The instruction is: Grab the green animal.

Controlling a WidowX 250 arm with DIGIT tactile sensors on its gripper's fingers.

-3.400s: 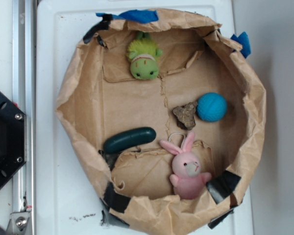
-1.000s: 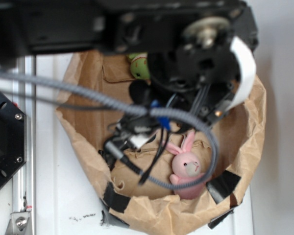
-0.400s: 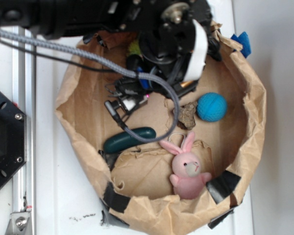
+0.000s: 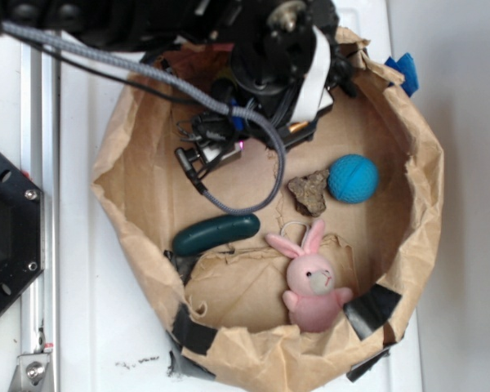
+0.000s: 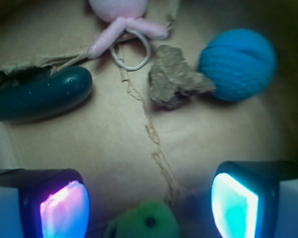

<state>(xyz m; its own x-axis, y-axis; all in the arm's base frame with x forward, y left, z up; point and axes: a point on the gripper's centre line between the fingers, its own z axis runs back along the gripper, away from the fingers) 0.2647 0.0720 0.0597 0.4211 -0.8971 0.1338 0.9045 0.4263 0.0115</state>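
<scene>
I have the arm over the 12 o'clock end of the paper-bag basin [image 4: 122, 245], and in the exterior view its black body and grey cable hide the target completely. The wrist view is what I go by: the gripper [image 5: 149, 206] is spread wide, its lit pads [image 5: 64, 210] glowing pink on one side and cyan on the other, nothing between them yet.

The green animal [image 5: 144, 225] shows as a fuzzy lime head with one dark eye at 6 o'clock of the wrist frame, sitting in the gap between the pads, a little nearer the pink one. I judge the jaws are held wide so they can straddle the head on the way down; the toy is soft, so a slightly off-centre close should do.

The rest of the wrist frame is clutter to leave alone:
- dark green cucumber [image 5: 39, 96] at 9 o'clock
- brown lump [image 5: 176, 84] touching the blue ball [image 5: 238, 64], toward 1 o'clock
- pink bunny [image 5: 121, 15] at 12 o'clock, a wire ring [image 5: 131, 52] by its ears

All lie well apart from the jaws, so a straight descent looks safe.
</scene>
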